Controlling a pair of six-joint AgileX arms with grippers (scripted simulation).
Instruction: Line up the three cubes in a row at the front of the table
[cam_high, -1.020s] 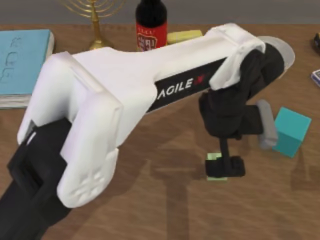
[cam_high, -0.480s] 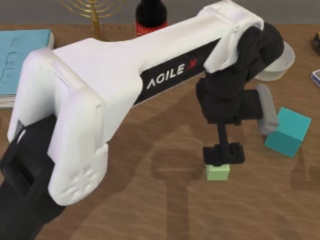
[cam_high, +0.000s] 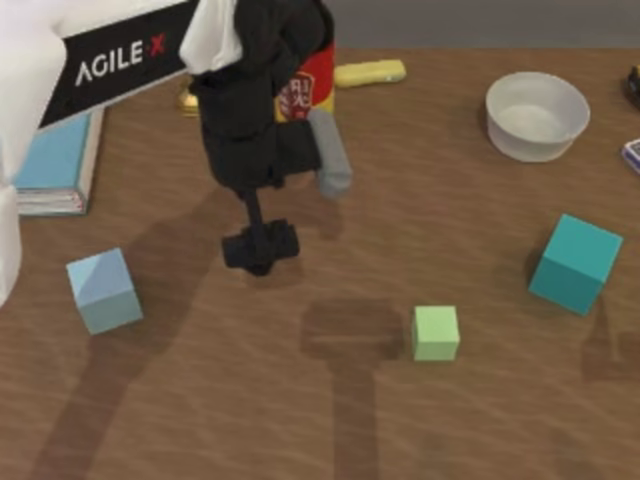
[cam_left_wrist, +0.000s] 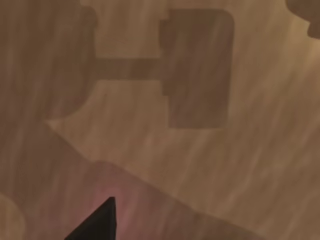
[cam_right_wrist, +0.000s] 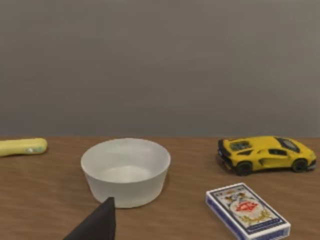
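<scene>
Left gripper (cam_high: 260, 248) empty above table (cam_high: 300, 420); finger spread can't be told. Green cube (cam_high: 435, 333) at its 4 o'clock, apart; blue cube (cam_high: 103, 290) at 8.

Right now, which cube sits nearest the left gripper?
The sky-blue cube, at the table's left. The left gripper hangs beside it; the green cube and teal cube lie farther right.
</scene>
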